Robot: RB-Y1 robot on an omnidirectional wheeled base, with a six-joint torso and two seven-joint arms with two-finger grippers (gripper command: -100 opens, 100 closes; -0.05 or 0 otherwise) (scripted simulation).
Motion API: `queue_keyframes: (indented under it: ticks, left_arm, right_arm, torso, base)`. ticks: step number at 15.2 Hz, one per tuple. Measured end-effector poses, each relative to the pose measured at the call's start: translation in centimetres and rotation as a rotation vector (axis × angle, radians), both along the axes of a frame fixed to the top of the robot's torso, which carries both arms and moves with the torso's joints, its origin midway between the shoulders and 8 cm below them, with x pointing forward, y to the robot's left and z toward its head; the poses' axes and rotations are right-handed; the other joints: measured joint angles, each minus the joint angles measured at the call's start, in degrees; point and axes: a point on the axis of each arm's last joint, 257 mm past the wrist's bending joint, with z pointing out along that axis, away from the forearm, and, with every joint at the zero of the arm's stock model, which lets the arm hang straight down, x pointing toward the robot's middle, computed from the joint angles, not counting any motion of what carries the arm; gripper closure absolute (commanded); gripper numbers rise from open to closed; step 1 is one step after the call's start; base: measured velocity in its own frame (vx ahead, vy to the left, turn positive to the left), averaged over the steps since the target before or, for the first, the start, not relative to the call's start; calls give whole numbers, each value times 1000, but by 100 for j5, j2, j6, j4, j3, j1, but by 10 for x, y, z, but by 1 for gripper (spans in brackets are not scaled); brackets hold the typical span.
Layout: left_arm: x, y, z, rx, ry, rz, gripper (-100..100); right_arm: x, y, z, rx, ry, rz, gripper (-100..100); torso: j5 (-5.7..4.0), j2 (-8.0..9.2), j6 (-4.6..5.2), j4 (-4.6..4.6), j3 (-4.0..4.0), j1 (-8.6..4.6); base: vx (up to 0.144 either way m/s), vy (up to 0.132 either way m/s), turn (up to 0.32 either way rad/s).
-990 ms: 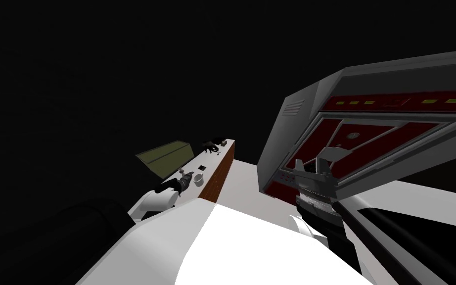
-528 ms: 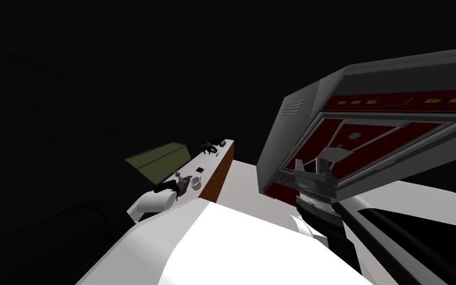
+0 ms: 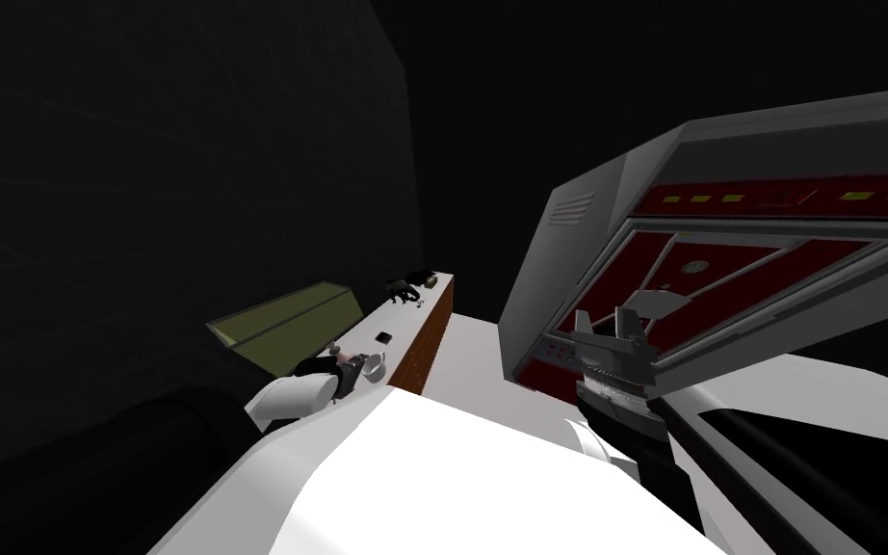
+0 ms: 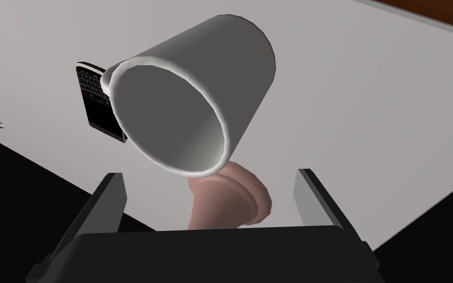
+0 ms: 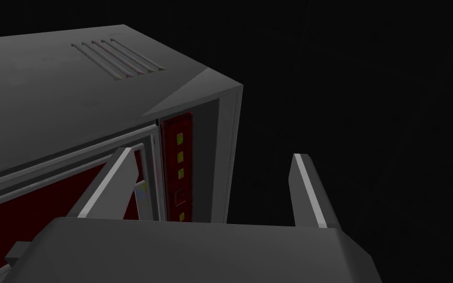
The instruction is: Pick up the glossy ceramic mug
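1. Beside the grey appliance (image 5: 73, 98): right gripper (image 5: 213, 152) wide open, empty.
2. On the white counter (image 4: 368, 98): mug (image 4: 191, 93) just ahead of left gripper (image 4: 211, 173), mouth toward it; jaws wide apart, empty.
3. Advance over the pink thing (image 4: 230, 201), close on the mug wall — not the black keypad (image 4: 90, 98).

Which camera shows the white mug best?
The left wrist view: the mug looms large, its mouth facing the camera just ahead of the open left hand. The head view has it as a tiny white speck on the counter. The right wrist view faces a grey appliance instead.
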Motion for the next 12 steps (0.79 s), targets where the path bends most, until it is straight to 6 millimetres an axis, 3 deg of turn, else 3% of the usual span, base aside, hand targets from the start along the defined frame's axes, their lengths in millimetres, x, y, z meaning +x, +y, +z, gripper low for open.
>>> queue_keyframes:
  ticks: [12]
  left_arm:
    - [-63,-11,-21,-86,213,42,-100]
  right_arm:
    - [0,0,0,0,0,0,0]
  torso:
    - [0,4,-1,0,2,1]
  base:
    - [68,9,-31]
